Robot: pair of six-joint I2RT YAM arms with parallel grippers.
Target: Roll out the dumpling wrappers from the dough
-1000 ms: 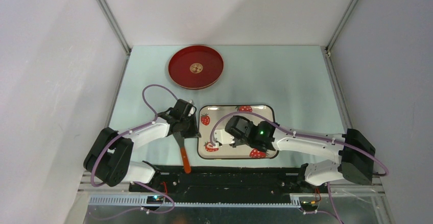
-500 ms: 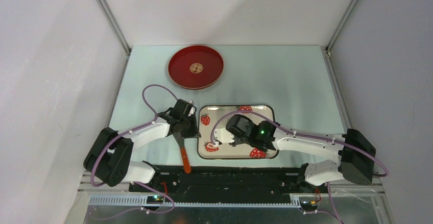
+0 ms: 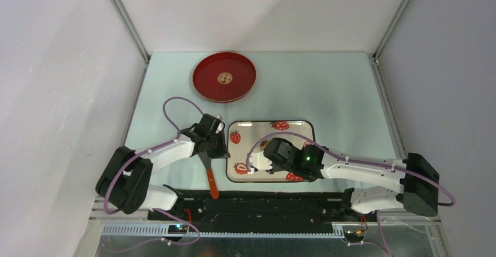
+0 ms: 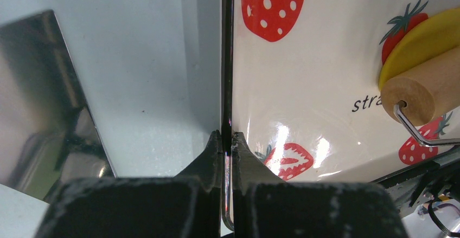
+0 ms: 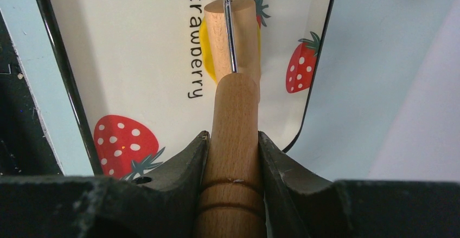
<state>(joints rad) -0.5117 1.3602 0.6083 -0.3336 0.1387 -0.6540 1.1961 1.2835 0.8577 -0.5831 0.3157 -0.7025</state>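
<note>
Left gripper (image 4: 227, 140) pinched shut on the left rim of the strawberry tray (image 4: 227, 59). Right gripper (image 5: 233, 140) jaws part-open, clamped around the wooden handle of the rolling pin (image 5: 233, 108), whose roller (image 5: 247, 37) lies on the flattened yellow dough (image 4: 420, 34) mid-tray. Red plate (image 3: 205, 87) sits well apart at the table's (image 3: 327, 87) far side.

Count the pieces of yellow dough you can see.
1. A flattened yellow patch of dough lies on the strawberry tray, under the wooden roller that the right gripper holds. More may be hidden beneath the roller.
</note>
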